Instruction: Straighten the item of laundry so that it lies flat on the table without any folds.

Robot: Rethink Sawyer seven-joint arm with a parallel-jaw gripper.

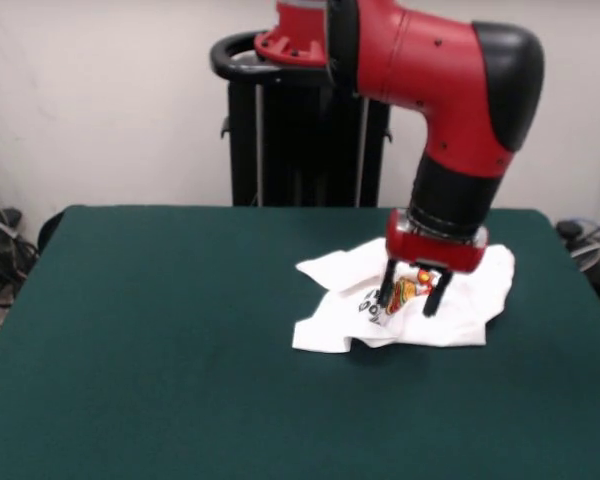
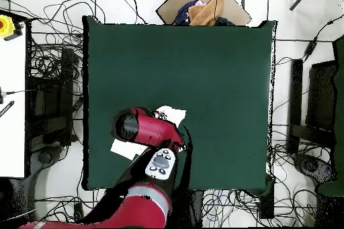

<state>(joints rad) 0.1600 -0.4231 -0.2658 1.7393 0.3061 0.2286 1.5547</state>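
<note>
Lying crumpled toward the robot-side edge of the green table (image 1: 160,340), the printed white T-shirt (image 1: 460,310) looks light, limp and easily dragged. Gripper (image 1: 412,297) hovers above its middle, fingers parted, apparently holding nothing. Better hold: a hem corner.

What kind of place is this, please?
Probably a robotics lab: a red robot arm works a T-shirt on a green table, with cables tangled across the floor around it.
</note>
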